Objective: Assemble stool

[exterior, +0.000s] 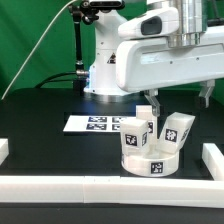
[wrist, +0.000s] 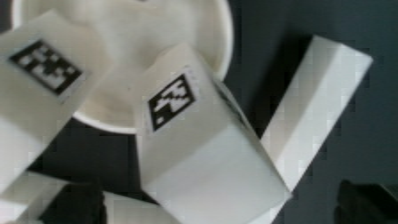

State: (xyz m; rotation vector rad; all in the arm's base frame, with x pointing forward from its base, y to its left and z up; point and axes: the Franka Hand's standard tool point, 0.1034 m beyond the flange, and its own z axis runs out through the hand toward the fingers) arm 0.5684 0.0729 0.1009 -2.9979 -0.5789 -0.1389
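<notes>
The white round stool seat (exterior: pixel 150 158) lies on the black table near the front, with tags on its side wall. Short white tagged legs stand up from it: one in the middle (exterior: pixel 137 130) and one at the exterior view's right (exterior: pixel 176 129). My gripper (exterior: pixel 149 104) hangs just over the right leg's top. In the wrist view the seat (wrist: pixel 134 45) is behind a tagged leg (wrist: pixel 199 140) that stands between my dark fingers (wrist: pixel 71 203). My gripper (wrist: pixel 217 202) is open, with a dark gap beside the leg. Another tagged leg (wrist: pixel 39 75) and a white border bar flank it.
The marker board (exterior: pixel 92 123) lies flat behind the seat. Long white border bars run along the front (exterior: pixel 100 186), the exterior view's right (exterior: pixel 213 158) and left (exterior: pixel 3 150). The robot's base (exterior: pixel 100 70) stands at the back.
</notes>
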